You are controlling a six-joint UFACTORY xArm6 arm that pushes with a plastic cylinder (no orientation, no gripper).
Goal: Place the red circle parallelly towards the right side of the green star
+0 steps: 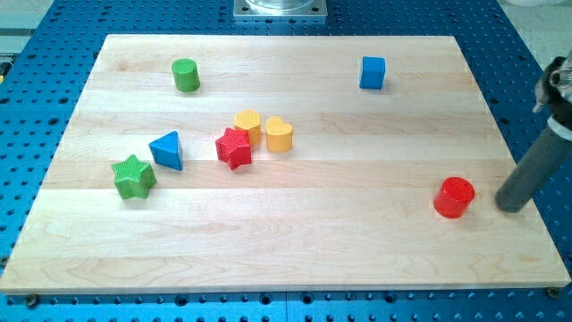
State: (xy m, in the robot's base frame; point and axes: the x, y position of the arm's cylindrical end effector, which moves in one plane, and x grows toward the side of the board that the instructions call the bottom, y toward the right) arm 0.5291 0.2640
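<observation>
The red circle (454,197) stands near the view's right edge of the wooden board, low in the view. The green star (134,176) lies far across the board at the view's left. My tip (510,207) rests on the board just to the right of the red circle, a small gap apart from it. The dark rod slants up to the view's right edge.
A blue triangle (167,149) lies right beside the green star. A red star (233,148), a yellow cylinder (248,125) and a yellow heart (279,134) cluster at the middle. A green cylinder (186,75) and a blue cube (373,72) stand near the top.
</observation>
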